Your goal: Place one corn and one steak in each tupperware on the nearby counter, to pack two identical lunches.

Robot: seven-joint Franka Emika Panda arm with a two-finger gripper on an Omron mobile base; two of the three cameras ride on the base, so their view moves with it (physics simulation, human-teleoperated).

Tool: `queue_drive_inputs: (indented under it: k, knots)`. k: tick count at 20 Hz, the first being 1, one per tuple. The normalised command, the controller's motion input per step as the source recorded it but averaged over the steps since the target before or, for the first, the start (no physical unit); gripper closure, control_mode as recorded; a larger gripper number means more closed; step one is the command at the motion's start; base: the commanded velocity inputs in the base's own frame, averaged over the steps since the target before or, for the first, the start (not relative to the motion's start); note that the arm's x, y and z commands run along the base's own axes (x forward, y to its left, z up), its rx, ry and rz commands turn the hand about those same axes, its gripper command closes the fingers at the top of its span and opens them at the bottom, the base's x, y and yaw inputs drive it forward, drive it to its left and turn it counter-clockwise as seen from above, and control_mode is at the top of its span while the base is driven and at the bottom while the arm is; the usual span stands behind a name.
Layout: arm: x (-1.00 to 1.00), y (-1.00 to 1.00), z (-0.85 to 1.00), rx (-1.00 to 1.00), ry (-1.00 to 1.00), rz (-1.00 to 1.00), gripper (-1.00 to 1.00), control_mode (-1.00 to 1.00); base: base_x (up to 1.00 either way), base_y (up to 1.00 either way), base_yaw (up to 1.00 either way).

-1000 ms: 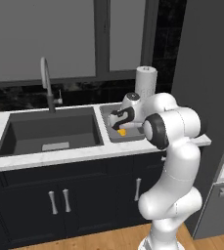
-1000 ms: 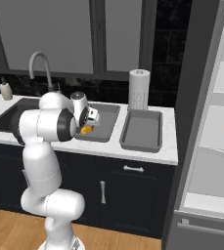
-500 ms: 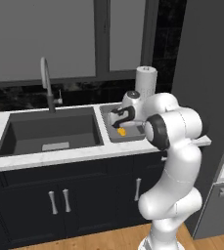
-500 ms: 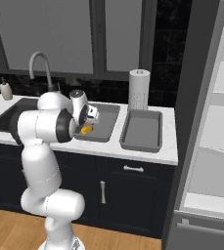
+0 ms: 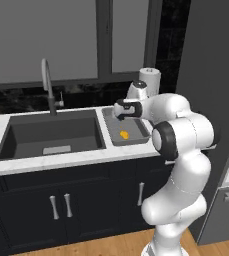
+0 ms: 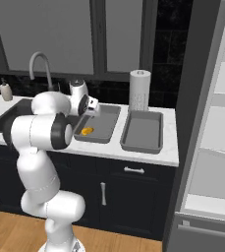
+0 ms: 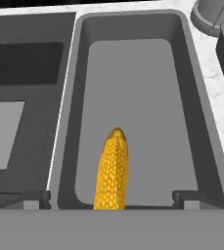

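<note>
Apparently the first corn [image 7: 112, 171] has just been delivered, lying low-centre in the hand view on the floor of the left tupperware [image 6: 110, 129], while the gripper [image 7: 111, 197] hovers wide open and empty above it, so the next move looks like fetching a steak.

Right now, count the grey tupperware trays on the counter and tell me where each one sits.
2. One tray sits beside the sink with a corn cob in it; the other tray lies empty next to it, in front of the paper towel roll.
</note>
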Motion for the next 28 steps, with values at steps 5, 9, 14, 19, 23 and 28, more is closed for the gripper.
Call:
queue_drive_inputs:
  k: [5,9,14,19,23,28]
  knots:
    - [-0.71,-0.13,0.67,0.0,0.15,0.03,-1.0,-1.0,0.0,0.0,0.0]
    - [-1.0,-0.02,0.48,0.0,0.07,0.04,-1.0,-1.0,0.0,0.0,0.0]
    - [-1.0,0.0,0.29,-0.03,0.0,0.03,-1.0,-1.0,0.0,0.0,0.0]
    - [-1.0,-0.01,0.68,-0.05,0.0,0.06,-1.0,-1.0,0.0,0.0,0.0]
    - [-1.0,-0.11,0.83,-0.04,0.0,0.09,-1.0,-1.0,0.0,0.0,0.0]
    - [-1.0,-0.12,0.74,-0.02,-0.03,0.07,-1.0,-1.0,0.0,0.0,0.0]
